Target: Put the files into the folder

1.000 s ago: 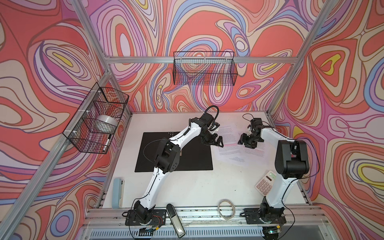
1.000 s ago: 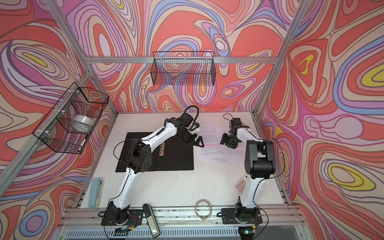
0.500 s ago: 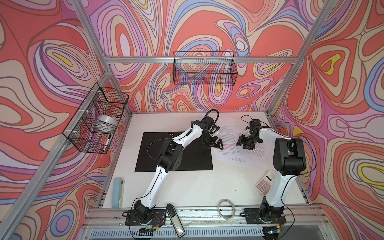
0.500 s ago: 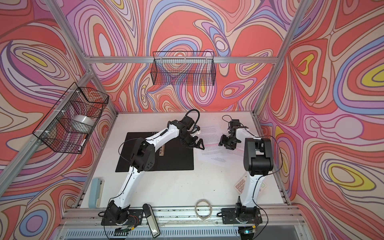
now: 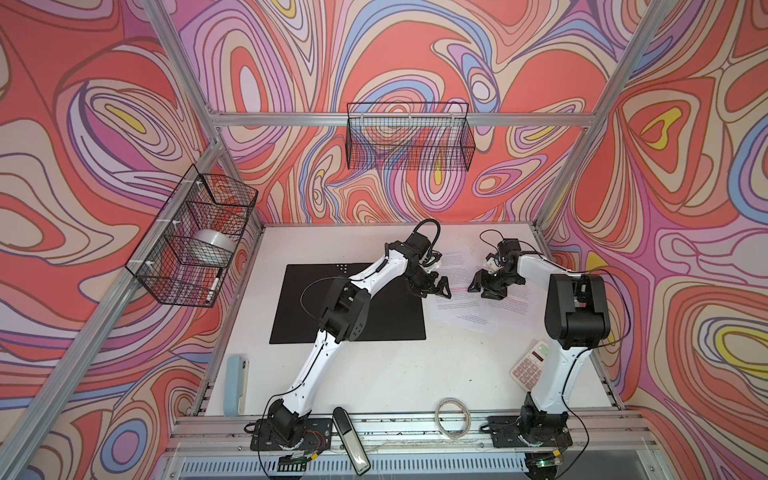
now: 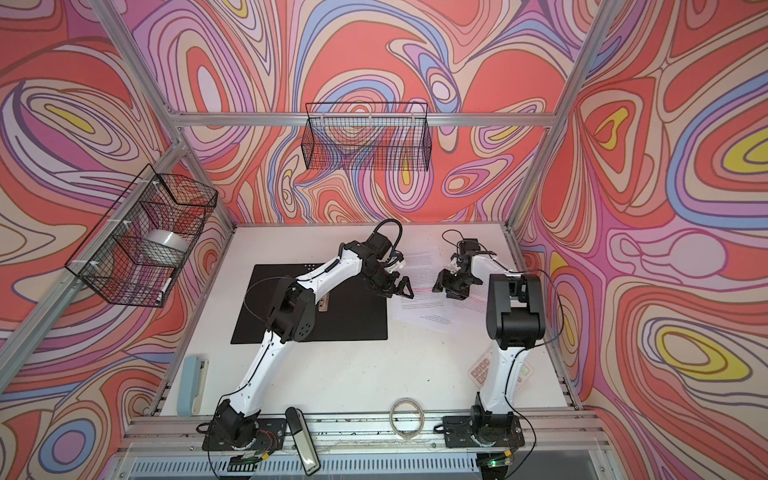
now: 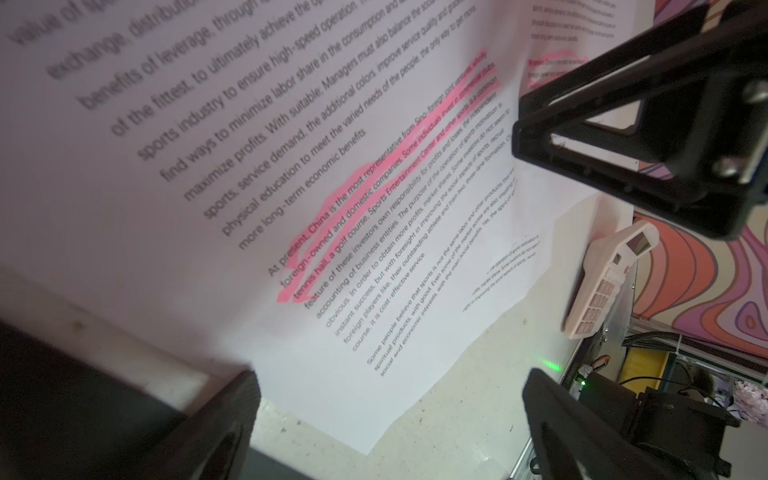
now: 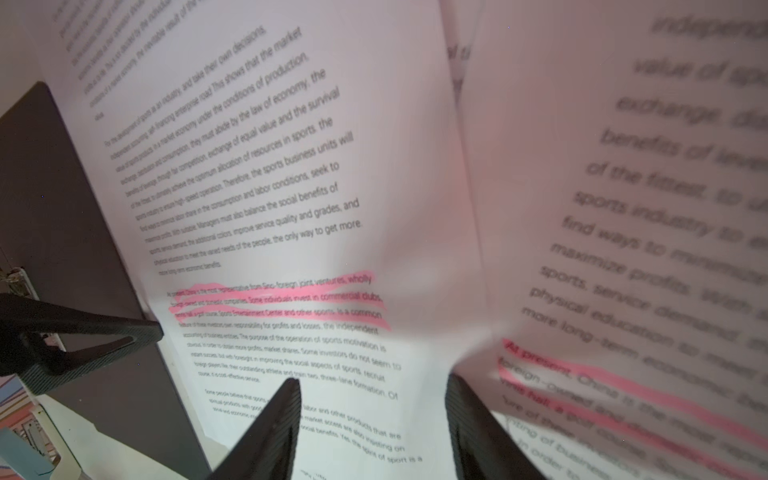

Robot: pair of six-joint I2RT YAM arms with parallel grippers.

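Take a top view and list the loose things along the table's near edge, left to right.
Pale blue stapler → dark oblong gadget on the front rail → pale ring → calculator, partly behind the right arm.

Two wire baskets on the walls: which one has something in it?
The side-wall basket: a white roll sits inside it. The back-wall basket shows only wallpaper through its mesh.
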